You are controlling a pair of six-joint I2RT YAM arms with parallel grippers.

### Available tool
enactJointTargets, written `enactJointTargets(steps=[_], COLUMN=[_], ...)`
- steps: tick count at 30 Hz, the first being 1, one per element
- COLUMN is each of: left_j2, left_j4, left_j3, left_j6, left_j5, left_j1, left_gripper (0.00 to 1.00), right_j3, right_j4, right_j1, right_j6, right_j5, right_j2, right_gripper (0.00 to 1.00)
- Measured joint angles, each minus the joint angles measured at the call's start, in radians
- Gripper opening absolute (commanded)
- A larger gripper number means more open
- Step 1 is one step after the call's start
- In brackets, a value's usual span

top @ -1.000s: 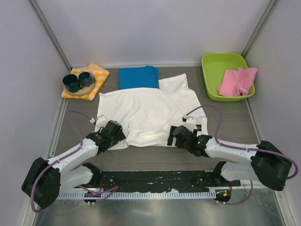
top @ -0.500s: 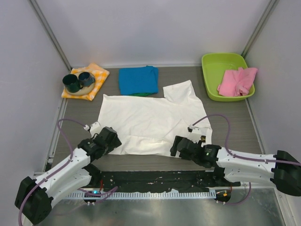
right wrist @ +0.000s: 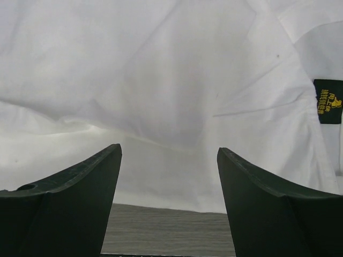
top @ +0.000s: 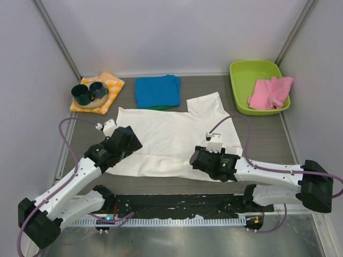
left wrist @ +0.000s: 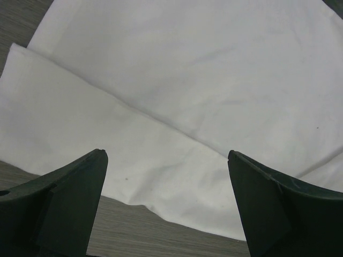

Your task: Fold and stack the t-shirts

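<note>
1. top view: the white t-shirt (top: 171, 140) lies partly folded in the middle of the tabletop (top: 262, 144). its plain side is up, and one sleeve sticks out toward 1 o'clock.
2. at 12 o'clock from it, just beside its far edge, sits a folded blue t-shirt (top: 157, 90). a thin green strip (top: 161, 107) shows under the blue one's near edge; it is probably another folded tee, though too little shows to be sure.
3. the left end effector (top: 128, 143) is over the white t-shirt's 8 o'clock edge. the right end effector (top: 197, 158) is over its hem at 5 o'clock.
4. a checked cloth (top: 111, 88) lies at 10 o'clock with two dark cups (top: 82, 95) on it. a lime tray (top: 241, 80) at 2 o'clock holds a pink cloth (top: 270, 91).
5. left wrist view: the left end effector's fingers (left wrist: 64, 203) are spread wide with nothing between them. the white t-shirt fills the picture beyond them. a layer edge (left wrist: 161, 120) runs across it from 10 o'clock to 4 o'clock, and bare tabletop shows at 6 o'clock under the hem.
6. right wrist view: the right end effector's fingers (right wrist: 69, 198) are also spread and are pinching nothing. lightly rumpled white fabric lies beyond them, and its hem crosses the gap. a dark label (right wrist: 328, 101) with yellow print sits at 3 o'clock, and a strip of tabletop shows at 6 o'clock.
</note>
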Motion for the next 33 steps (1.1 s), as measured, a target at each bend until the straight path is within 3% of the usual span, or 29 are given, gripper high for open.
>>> enactJointTargets(steps=[2,7,18,30,33], left_j2=[0.026,0.07,0.099,0.102,0.105], left_j4=[0.007,0.025,0.05,0.056,0.058], left_j3=[0.023,0.037,0.037,0.037,0.037], left_j6=[0.017,0.042,0.051,0.051,0.051], left_j5=[-0.001,-0.002,-0.001,-0.007,-0.007], left_j1=[0.0,0.0,0.0,0.0,0.0], left_gripper=[1.0,1.0,1.0,1.0,1.0], right_j3=[0.0,-0.023,-0.111,-0.121,-0.116], right_j4=[0.0,0.03,0.116,0.2,0.198], right_j1=[-0.026,-0.094,-0.134,-0.136,-0.136], right_j6=[-0.005,-0.011,-0.016,-0.014,-0.021], right_j5=[0.007,0.002,-0.085,-0.128,-0.127], right_j2=[0.014,0.016,0.053,0.113,0.114], right_gripper=[0.64,0.57,0.51,0.17,0.01])
